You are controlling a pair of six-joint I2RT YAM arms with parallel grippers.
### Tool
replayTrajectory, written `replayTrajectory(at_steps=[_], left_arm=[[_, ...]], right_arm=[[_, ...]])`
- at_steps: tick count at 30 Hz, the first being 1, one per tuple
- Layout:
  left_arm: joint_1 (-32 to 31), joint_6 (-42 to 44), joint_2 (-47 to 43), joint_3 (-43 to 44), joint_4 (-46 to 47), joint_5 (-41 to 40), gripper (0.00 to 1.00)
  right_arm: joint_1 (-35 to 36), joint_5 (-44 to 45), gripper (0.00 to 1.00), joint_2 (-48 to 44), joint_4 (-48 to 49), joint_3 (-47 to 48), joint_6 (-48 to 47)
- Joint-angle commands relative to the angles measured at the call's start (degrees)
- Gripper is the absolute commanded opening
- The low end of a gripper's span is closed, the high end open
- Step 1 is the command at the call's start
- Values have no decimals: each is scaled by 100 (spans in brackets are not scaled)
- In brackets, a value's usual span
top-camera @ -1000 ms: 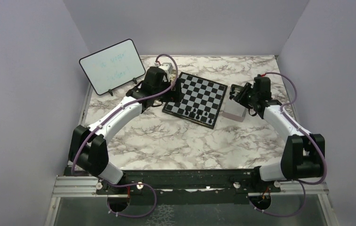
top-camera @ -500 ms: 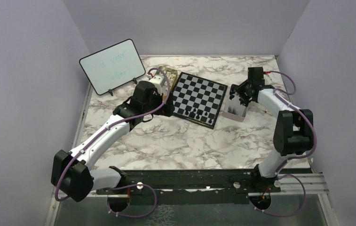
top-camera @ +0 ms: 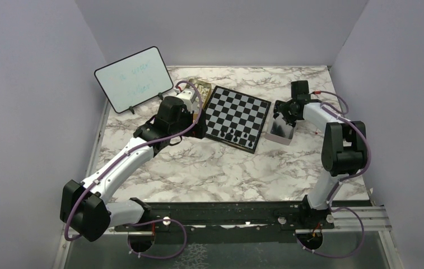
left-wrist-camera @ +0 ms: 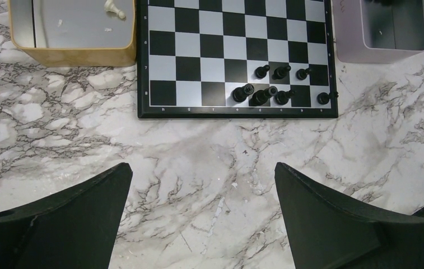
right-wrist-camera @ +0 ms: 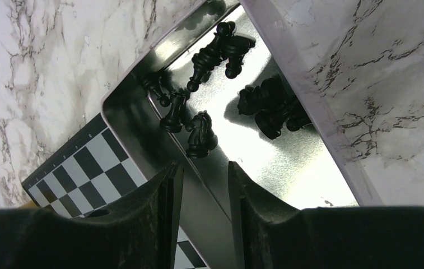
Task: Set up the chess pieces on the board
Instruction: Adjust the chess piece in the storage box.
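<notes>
Chess pieces (left-wrist-camera: 262,95): seven black men on two edge ranks of board (left-wrist-camera: 187,67). More black men lie loose in silver tin (right-wrist-camera: 288,162); many cream pieces (left-wrist-camera: 114,8) in gold tin (left-wrist-camera: 72,53).

Over last second: left gripper (left-wrist-camera: 203,168) backed off board, spread wide, empty. Right gripper (right-wrist-camera: 203,168) swung in over silver tin, narrowly parted, nothing held. Probably lining up next black pickup.

Knight (right-wrist-camera: 201,134) glossy, moulded, lying on side. Tin floor mirror-bright. Table (left-wrist-camera: 58,123) marbled, matte.

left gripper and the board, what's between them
Only bare marble table lies between the left gripper and the board, seen in the left wrist view.
</notes>
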Motion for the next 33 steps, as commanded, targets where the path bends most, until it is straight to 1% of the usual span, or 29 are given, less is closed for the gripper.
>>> replayTrajectory(at_steps=[1,13,33], left_arm=[[12,79,-182,-34,64,-42,99],[11,97,-157,-44,65,-48,99],[11,97,-131,-48,67,-40,99]], right_arm=[[10,-96,40,257,77,59,269],[31,-272,35,560,258,172,124],[31,-306,35,357,463,130,282]])
